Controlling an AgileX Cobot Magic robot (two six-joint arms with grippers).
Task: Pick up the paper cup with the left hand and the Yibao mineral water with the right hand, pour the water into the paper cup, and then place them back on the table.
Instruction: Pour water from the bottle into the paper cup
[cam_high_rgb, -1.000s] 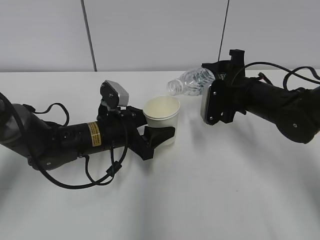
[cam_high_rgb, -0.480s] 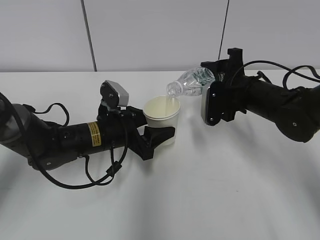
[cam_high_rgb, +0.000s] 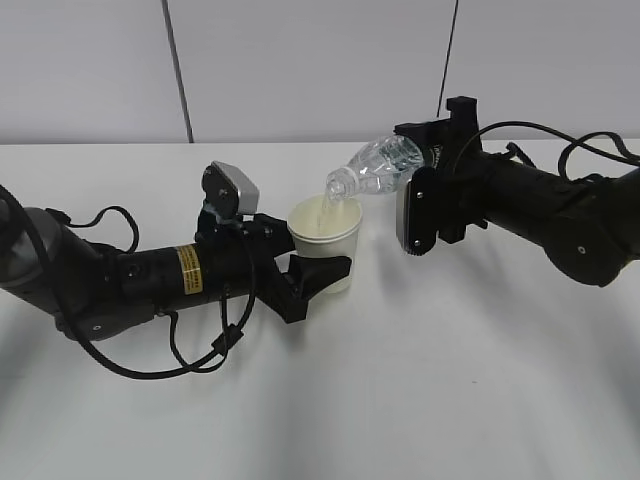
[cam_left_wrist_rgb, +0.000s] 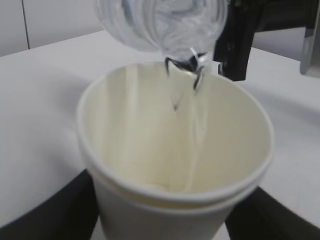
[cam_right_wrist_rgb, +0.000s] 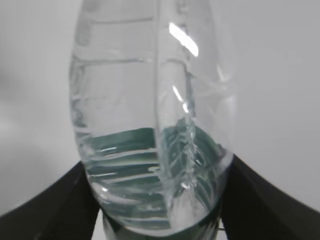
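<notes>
Exterior view alone shows both jaws clamping: left hand on paper cup, right hand on tilted Yibao mineral water; left wrist view shows water entering.

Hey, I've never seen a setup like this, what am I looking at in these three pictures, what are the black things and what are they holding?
These are two black robot arms working over a white table. Each ends in jaws that grip things.

The wide picture comes from a camera facing the table at a slant. The other two come from small cameras mounted on each arm's wrist, so they look along the jaws at close range.

The left hand, the arm with the yellow sticker, grips a white paper cup. Its wrist camera looks straight into the cup's cream inside.

The right hand grips a clear plastic water bottle, tipped so that its open neck points down over the cup. A thin stream of water is running into the cup. The right wrist camera shows the bottle from its base end, with the green label near the jaws.
</notes>
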